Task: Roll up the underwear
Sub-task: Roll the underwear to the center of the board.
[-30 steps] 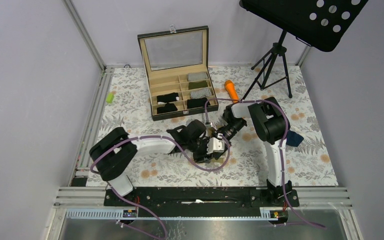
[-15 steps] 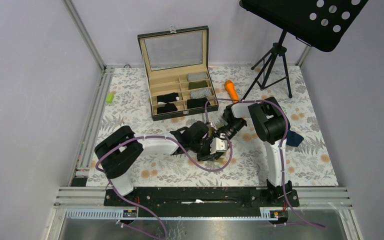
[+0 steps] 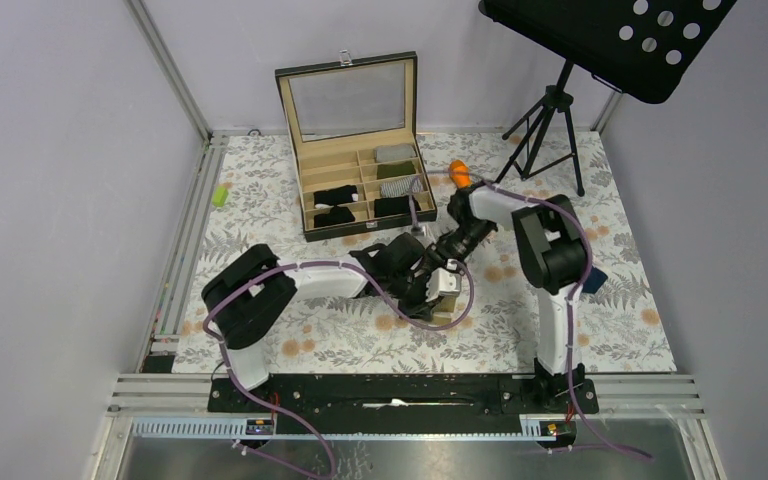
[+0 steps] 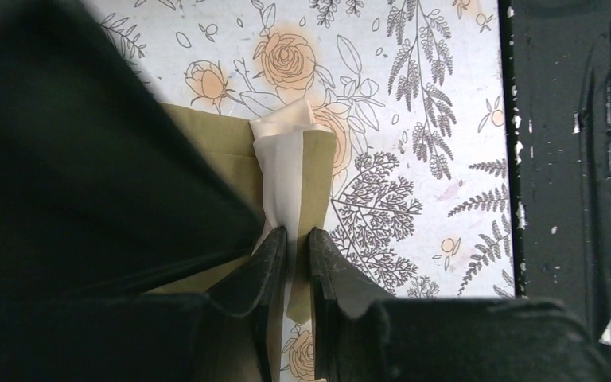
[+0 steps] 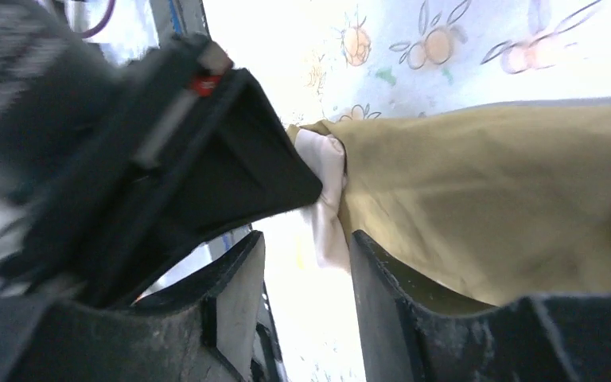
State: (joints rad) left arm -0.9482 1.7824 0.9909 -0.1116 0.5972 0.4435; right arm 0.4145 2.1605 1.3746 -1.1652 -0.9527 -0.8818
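Observation:
The olive-tan underwear (image 4: 318, 163) lies folded on the floral mat, with its white lining (image 4: 280, 167) showing along the fold. My left gripper (image 4: 297, 239) is shut on its edge. In the top view this gripper (image 3: 428, 285) sits at the mat's middle, over the brief (image 3: 447, 288). My right gripper (image 5: 306, 247) is open, its jaws beside the olive fabric (image 5: 485, 199) and holding nothing. It hovers just behind the left one (image 3: 447, 252). A navy brief (image 3: 592, 279) peeks out behind the right arm. Black rolled briefs (image 3: 335, 196) lie in the box.
An open wooden box (image 3: 306, 215) with a glass lid stands at the back of the mat. An orange stick (image 3: 460, 176) lies to its right, and a light-green cylinder (image 3: 220, 195) at the left edge. A music-stand tripod (image 3: 550, 130) stands back right. A black rail (image 4: 565, 159) borders the mat.
My left gripper has moved slightly right and closed on the olive brief. My right arm has risen slightly, and its gripper has opened beside the fabric.

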